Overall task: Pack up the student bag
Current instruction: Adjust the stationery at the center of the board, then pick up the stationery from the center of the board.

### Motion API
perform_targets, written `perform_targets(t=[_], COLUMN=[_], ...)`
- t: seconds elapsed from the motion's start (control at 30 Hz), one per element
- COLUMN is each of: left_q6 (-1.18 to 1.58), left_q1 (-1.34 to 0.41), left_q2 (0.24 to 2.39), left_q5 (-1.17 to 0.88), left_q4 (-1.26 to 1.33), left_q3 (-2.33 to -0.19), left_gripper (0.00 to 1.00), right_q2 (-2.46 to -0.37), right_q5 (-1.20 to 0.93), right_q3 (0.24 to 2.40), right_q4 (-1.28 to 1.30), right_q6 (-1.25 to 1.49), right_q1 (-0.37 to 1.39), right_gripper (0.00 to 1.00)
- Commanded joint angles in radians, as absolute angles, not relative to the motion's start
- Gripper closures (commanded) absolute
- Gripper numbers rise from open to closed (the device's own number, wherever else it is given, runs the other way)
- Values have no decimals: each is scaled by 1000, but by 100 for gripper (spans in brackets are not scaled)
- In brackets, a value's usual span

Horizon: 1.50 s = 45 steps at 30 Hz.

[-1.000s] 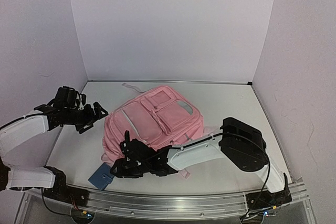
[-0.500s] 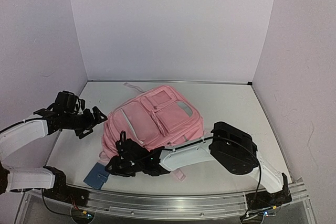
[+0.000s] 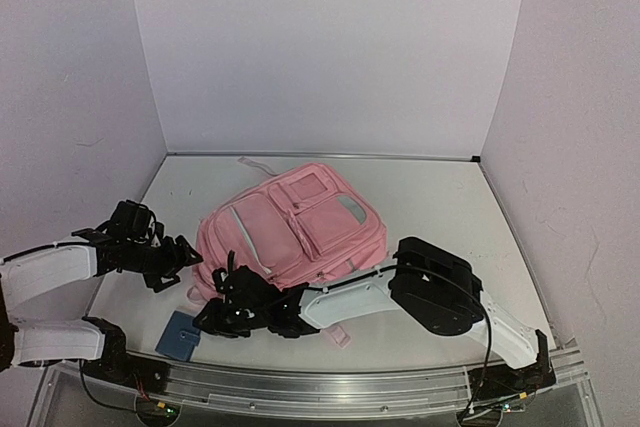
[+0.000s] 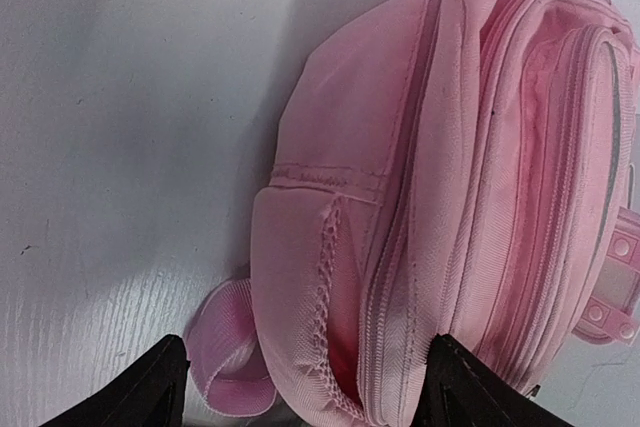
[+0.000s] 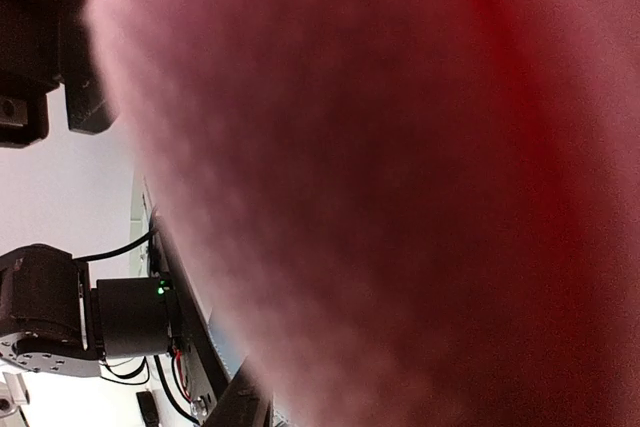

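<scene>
student bag (image 3: 295, 227): front up, long axis diagonal, near-left to far-right
left gripper (image 3: 178, 259): fingers spread (beside bag)
right gripper (image 3: 222, 299): finger state, cannot tell

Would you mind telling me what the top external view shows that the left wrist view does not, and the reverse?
Only the top external view shows the left arm and right arm, the student bag whole with its front pockets, and a small blue item by the near rail. Only the left wrist view shows the bag's side zipper close up, a pink strap loop, and the left fingers spread apart. Both show the pink bag lying on the white table.
</scene>
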<state>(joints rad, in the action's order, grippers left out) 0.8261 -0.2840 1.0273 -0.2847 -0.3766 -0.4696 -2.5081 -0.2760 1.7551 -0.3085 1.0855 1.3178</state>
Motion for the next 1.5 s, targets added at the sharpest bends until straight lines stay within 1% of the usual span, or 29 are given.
perform_targets(t=[0.0, 0.2, 0.47, 0.6, 0.73, 0.9, 1.03, 1.13, 1.2, 1.3, 1.47], left_q6=[854, 869, 879, 873, 871, 866, 858, 851, 848, 847, 845], left_q1=[-279, -280, -279, -280, -279, -279, -279, -280, -280, -280, -280], left_q2=[1008, 1012, 1023, 1022, 1012, 1013, 1023, 1037, 1047, 1059, 1060], left_q5=[-292, -303, -314, -313, -307, -302, -299, -299, -300, -304, -306], left_q4=[-362, -342, -316, -327, -336, -343, -342, -341, -339, -336, -342], left_q3=[-460, -430, -437, -445, -442, -462, -484, -497, -503, -509, -516], left_gripper=[22, 36, 37, 37, 37, 37, 36, 36, 36, 35, 35], right_q2=[-2557, -2576, -2638, -2601, -2589, -2528, -2490, -2472, -2474, -2491, -2547], right_q5=[-320, -369, -411, -358, -358, -330, -330, -337, -325, -286, -252], right_q3=[1793, 1803, 1854, 1804, 1813, 1803, 1791, 1779, 1797, 1845, 1921], right_q4=[-330, -429, -435, -407, -349, -228, -157, -140, -120, -73, -31], right_q6=[1100, 1116, 1169, 1181, 1154, 1030, 873, 727, 655, 575, 529], right_q1=[1319, 1321, 1321, 1321, 1324, 1328, 1332, 1347, 1360, 1379, 1387], right_gripper=[75, 77, 74, 69, 69, 67, 66, 62, 56, 56, 56])
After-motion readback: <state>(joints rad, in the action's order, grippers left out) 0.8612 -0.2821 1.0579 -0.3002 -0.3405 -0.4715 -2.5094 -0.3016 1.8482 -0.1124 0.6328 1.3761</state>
